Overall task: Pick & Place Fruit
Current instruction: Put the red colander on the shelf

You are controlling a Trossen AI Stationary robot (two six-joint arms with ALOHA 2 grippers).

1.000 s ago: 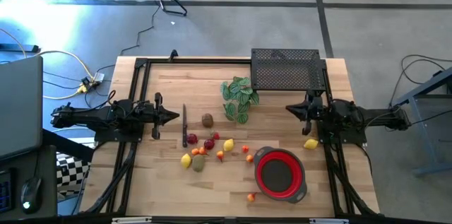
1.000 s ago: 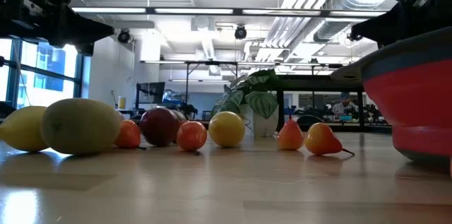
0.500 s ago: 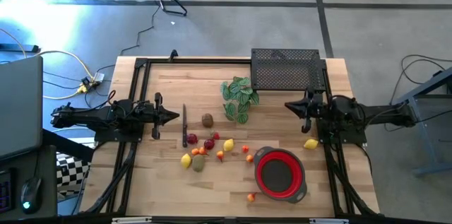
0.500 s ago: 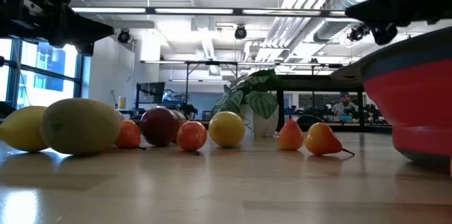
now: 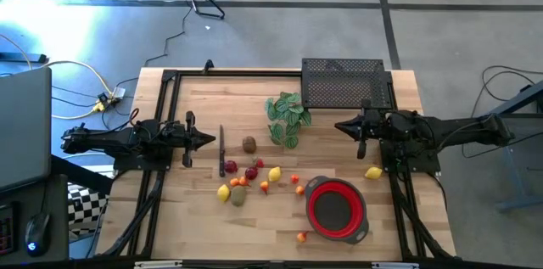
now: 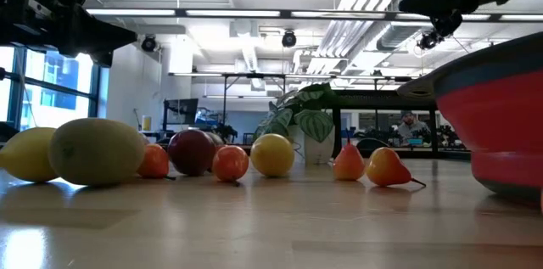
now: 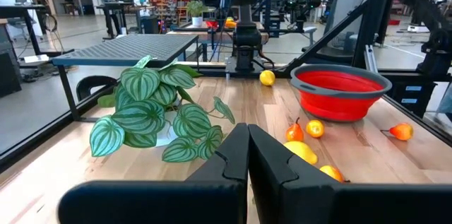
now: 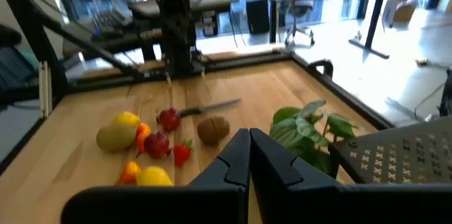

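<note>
Left arm lay stretched low along the left side of the worktop (image 5: 195,218), pointing toward the middle, left gripper (image 5: 209,140) level, jaws pressed together, holding nothing. Right arm reached in from the right edge, horizontal, raised off the surface, right gripper (image 5: 339,126) aimed at the plant (image 5: 286,117), jaws closed and empty; in the low view it (image 6: 407,2) hung high above the bowl (image 6: 496,116).

Fruit sat loose on the worktop, none in the bowl. Main cluster (image 5: 248,182) lay in front of the left gripper, between knife (image 5: 222,152) and bowl: yellow lemon (image 5: 223,192) touching a brown-green piece (image 5: 238,194), dark red pieces (image 5: 231,166), another lemon (image 5: 274,174), small orange ones (image 5: 298,185) near the bowl rim. A brown fruit (image 5: 249,143) sat apart, just beside the plant. One lemon (image 5: 373,172) lay under the right arm, near the frame rail. One orange piece (image 5: 302,237) sat alone at the near edge, beside the bowl.

Black mesh tray (image 5: 344,82) stood at the far edge behind the plant.
</note>
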